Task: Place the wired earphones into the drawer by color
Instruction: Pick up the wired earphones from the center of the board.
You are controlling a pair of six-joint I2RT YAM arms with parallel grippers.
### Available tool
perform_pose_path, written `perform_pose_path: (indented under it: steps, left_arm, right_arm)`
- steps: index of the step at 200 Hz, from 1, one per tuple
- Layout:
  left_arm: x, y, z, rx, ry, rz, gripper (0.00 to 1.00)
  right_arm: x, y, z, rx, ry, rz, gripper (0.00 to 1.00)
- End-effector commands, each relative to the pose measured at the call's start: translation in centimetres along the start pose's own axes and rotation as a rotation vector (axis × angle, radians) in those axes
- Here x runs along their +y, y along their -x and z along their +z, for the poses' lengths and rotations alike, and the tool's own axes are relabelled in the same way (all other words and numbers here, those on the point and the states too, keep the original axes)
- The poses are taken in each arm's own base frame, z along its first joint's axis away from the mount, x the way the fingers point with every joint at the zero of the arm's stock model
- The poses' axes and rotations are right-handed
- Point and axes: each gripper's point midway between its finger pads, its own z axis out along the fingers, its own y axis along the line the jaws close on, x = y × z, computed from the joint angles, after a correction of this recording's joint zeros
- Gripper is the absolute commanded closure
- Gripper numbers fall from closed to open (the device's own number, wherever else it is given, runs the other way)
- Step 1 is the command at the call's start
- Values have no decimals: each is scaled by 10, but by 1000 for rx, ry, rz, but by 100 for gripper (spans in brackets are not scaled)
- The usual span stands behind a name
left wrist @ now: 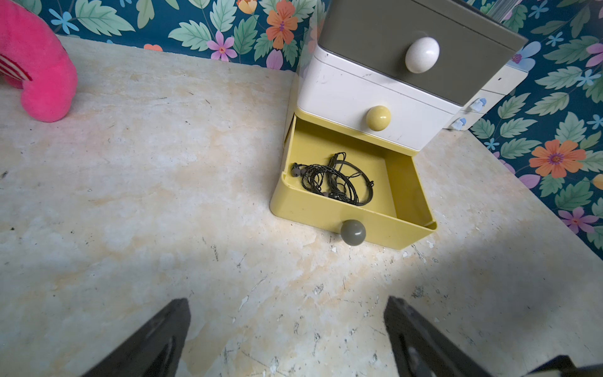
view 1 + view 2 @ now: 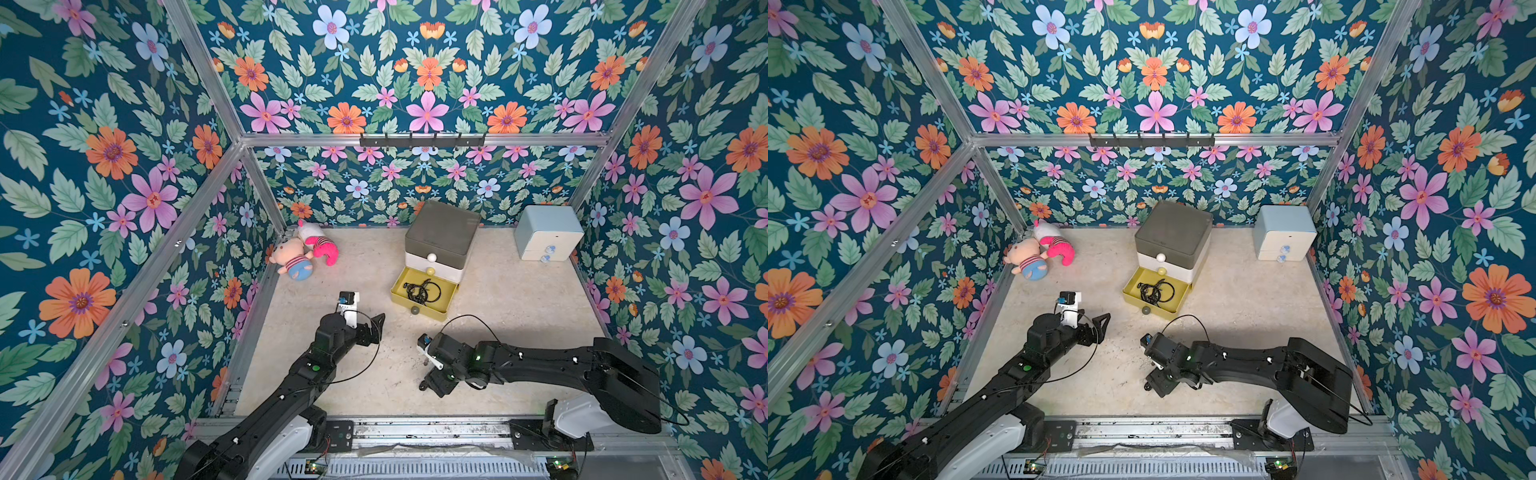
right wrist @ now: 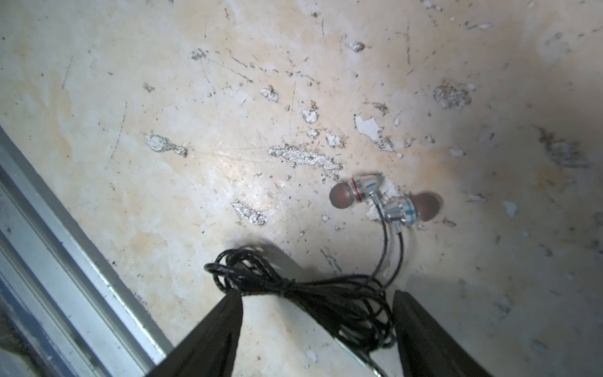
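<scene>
My left hand (image 1: pixel 287 303) is released. Its two dark fingers are spread wide above the scuffed beige worktop (image 1: pixel 130 163) and hold nothing. It faces the small three-tier plastic drawer box (image 1: pixel 359 94), grey on top and white in the middle, which stands near the back wall in both top views. The box's yellow bottom tier (image 1: pixel 326 212) is pulled out, with a grey ball knob (image 1: pixel 353 231) on its front. A loose tangle of black wired earphones (image 1: pixel 332 179) lies inside it.

My right hand (image 3: pixel 318 295) is also unclenched, its fingers standing apart on either side of a coiled bundle of black wired earphones (image 3: pixel 293 287). One loop of the bundle crosses the tip of one finger and the coil reaches the other. I cannot tell whether the coil is lifted. Its two chrome earbuds (image 3: pixel 365 187) lie side by side on the worktop just beyond the coil. This bundle is well apart from the open tier, near the metal front rail (image 3: pixel 65 261).

A pale blue-and-white two-drawer cabinet (image 2: pixel 548 232) sits in the back right corner. Two plush toys (image 2: pixel 322 249) lie in the back left corner.
</scene>
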Motion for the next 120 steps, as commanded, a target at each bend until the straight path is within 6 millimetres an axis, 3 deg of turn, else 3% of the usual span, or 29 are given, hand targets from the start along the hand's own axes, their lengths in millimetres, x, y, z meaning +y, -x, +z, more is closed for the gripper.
perform_pose_path:
  steps: [1, 35, 120]
  left_arm:
    - [-1, 5, 0, -19, -3, 16, 1]
    - [-1, 6, 0, -19, 1, 18, 1]
    - [-1, 5, 0, -18, -1, 16, 1]
  right_arm:
    - [11, -9, 1, 51, 35, -26, 24]
    - [20, -19, 1, 109, 23, -33, 27]
    - [28, -21, 7, 119, -44, -30, 52]
